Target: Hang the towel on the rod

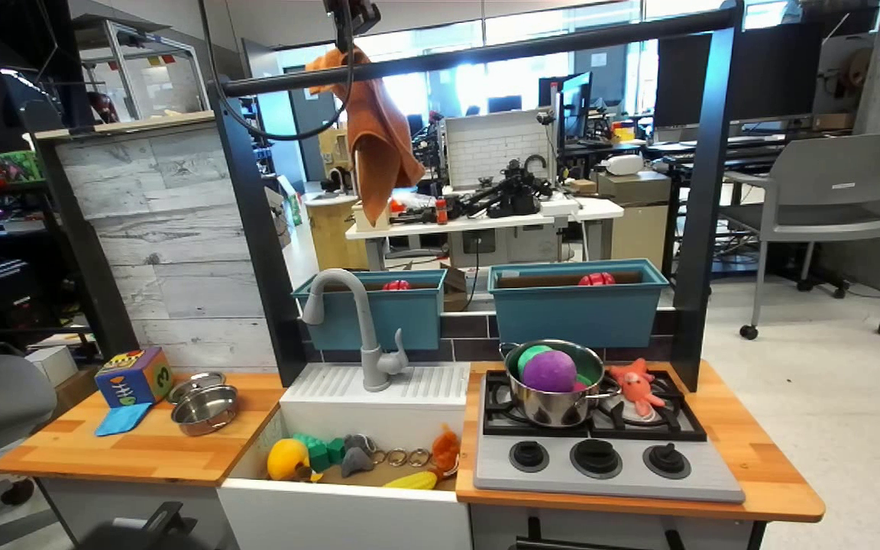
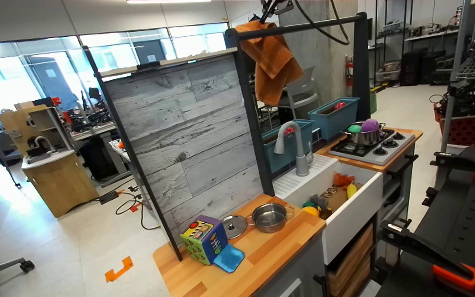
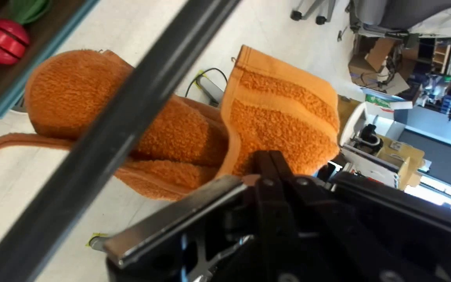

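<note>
A toy kitchen (image 1: 348, 521), its wooden surface (image 1: 142, 458) carrying a gray stove (image 1: 560, 462), stands beneath a black rod (image 1: 486, 53) near one end of which an orange towel (image 1: 379, 141) hangs, in a job that looks roughly half done. The cloth is up at the height it needs, but in both exterior views the rod crosses in front of it, suggesting that it dangles behind rather than over; whether the two touch cannot be told. Left to do, by that reading, are draping a fold across the rod and letting go. The robot's hand (image 3: 271, 154) has the towel near its banded end, jaws drawn together with cloth apparently pinched between them. Only the wrist view shows that grip up close, looking past the rod to the cloth below, while the exterior views leave the hand small and partly cropped at the top edge but record the towel's long drop. An exterior view also catches a coral starfish toy (image 1: 636, 383) on the stove, absent from the wrist view, which alone picks up, beside a red toy (image 3: 2, 40), a leafy green tuft (image 3: 31, 9).
</note>
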